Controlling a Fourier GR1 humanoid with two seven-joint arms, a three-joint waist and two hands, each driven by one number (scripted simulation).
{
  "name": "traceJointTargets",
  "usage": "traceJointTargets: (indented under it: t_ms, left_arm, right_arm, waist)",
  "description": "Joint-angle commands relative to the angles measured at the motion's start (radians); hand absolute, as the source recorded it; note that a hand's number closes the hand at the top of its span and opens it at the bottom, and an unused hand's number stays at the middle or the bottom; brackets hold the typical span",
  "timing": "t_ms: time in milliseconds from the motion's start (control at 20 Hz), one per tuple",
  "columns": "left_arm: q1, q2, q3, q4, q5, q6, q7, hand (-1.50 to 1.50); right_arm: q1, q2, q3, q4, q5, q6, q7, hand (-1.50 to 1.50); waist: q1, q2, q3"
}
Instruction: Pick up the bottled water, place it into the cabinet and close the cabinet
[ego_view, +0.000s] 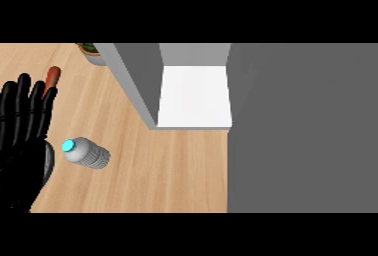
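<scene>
The bottled water (87, 152) is a clear ribbed bottle with a cyan cap, standing on the wooden counter at lower left. My left hand (23, 130) rests at the view's left edge, fingers straight and pointing up, just left of the bottle and apart from it. The cabinet (193, 95) stands open at the top middle, showing a white floor inside and grey walls. Its grey door (303, 127) fills the right part of the view. The right hand does not show.
A reddish-brown sausage-like thing (52, 80) lies behind my left hand's fingertips. A potted plant (91, 51) stands at the top, left of the cabinet's wall. Wooden counter (170, 170) stretches between bottle and door.
</scene>
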Motion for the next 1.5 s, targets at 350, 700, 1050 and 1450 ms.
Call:
traceJointTargets:
  t_ms: [350,700,1050,1450]
  left_arm:
    - [0.095,-0.080,-0.077,0.002,0.187,-0.053,0.160,-1.50]
    - [0.226,-0.053,-0.136,-0.369,0.213,0.024,0.442,-1.50]
    - [0.312,-0.072,-0.207,-0.433,0.160,0.030,0.417,-1.50]
    - [0.338,-0.077,-0.305,-0.523,0.054,0.087,0.491,-1.50]
  right_arm:
    - [0.237,0.034,0.151,-0.139,-0.148,0.122,0.135,-1.50]
    - [0.350,-0.055,-0.010,-0.339,-0.372,0.157,0.274,-1.50]
    - [0.363,-0.049,0.001,-0.490,-0.392,0.124,0.396,-1.50]
    - [0.446,-0.043,-0.053,-0.482,-0.452,0.186,0.338,-1.50]
  waist:
    - [-0.007,-0.013,0.013]
    - [0.006,-0.018,0.015]
    - [0.008,-0.015,0.013]
    - [0.001,-0.018,0.015]
